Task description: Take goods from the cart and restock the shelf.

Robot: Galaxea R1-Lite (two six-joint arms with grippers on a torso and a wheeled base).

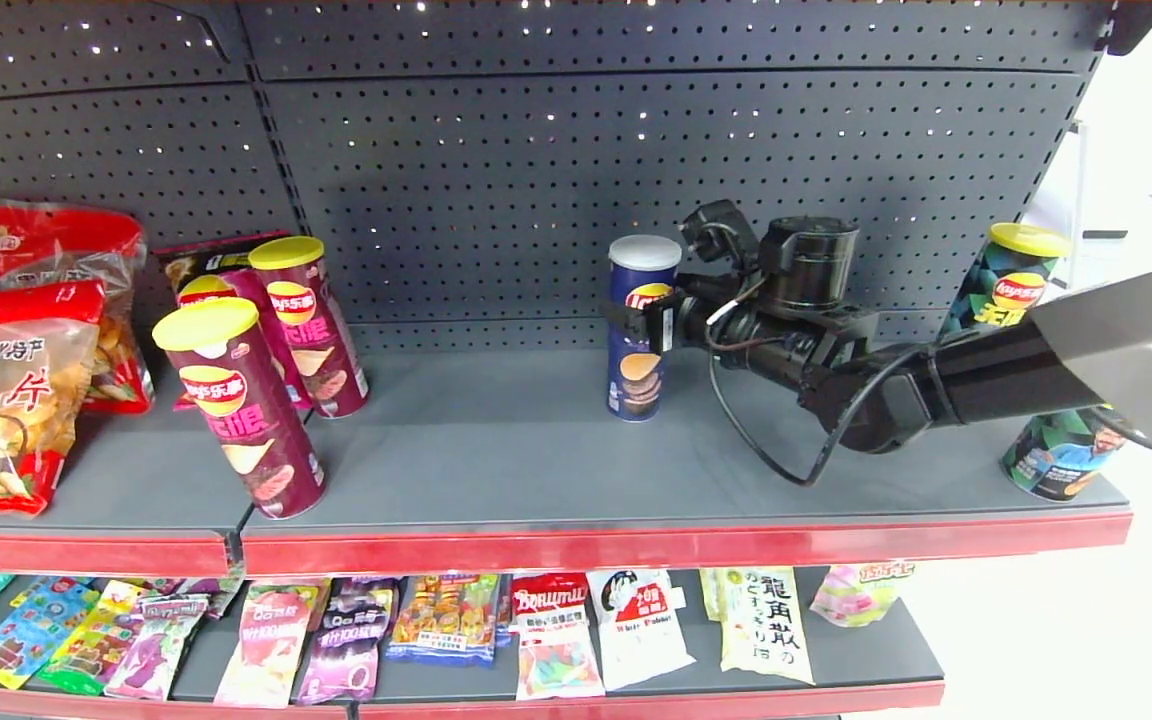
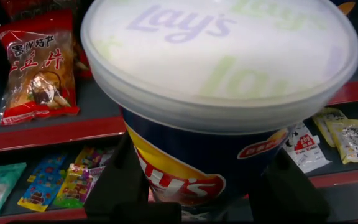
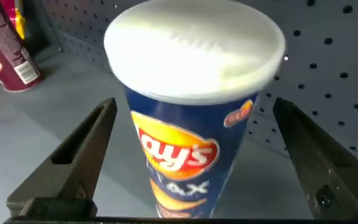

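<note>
Grey shelf [image 1: 496, 450]: a blue can [image 1: 639, 350] stands upright near its rear edge, between the spread fingers of the right gripper [image 3: 194, 109], untouched. The left gripper [image 2: 202, 155] clamps a second blue can [image 2: 222, 62].

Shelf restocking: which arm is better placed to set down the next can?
Left, probably. The left gripper grips a second blue can, facing the shelf. The right gripper stands open around the shelved blue can, holding nothing.

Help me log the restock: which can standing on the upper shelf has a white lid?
The blue can mid-shelf, inside the open right gripper; the other shelf cans have yellow lids.
</note>
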